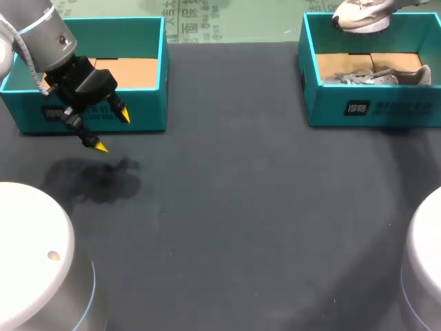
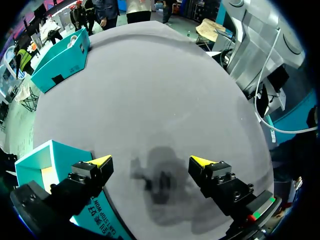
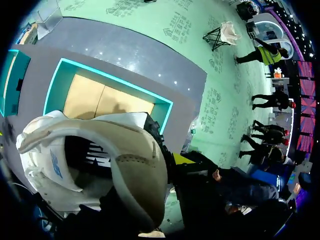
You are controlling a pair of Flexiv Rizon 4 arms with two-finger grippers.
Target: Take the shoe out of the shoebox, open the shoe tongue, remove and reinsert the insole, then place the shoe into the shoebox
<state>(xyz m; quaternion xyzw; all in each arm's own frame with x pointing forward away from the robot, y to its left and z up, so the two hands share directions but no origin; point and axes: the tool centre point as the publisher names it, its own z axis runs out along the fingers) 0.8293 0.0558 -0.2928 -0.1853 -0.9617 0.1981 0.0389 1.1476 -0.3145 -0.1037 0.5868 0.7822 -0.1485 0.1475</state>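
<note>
Dark worktop [image 1: 227,207] carries two teal boxes at the far side. Above the right shoebox [image 1: 372,110] the white sneaker [image 1: 360,17] hangs clear in the air, its opening turned to the wrist, we think so that tongue and insole can be reached. Our right arm [image 1: 424,262] holds it. Only one yellow tip [image 3: 182,159] shows by the heel, so we judge its jaws closed on the sneaker. Our left arm [image 1: 48,41] leans down before the left shoebox [image 1: 89,114], jaws wide apart and empty.

Left gripper [image 1: 113,131] hangs with fingers spread wide; right gripper [image 3: 175,161] clamps the shoe [image 3: 125,150] aloft.
</note>
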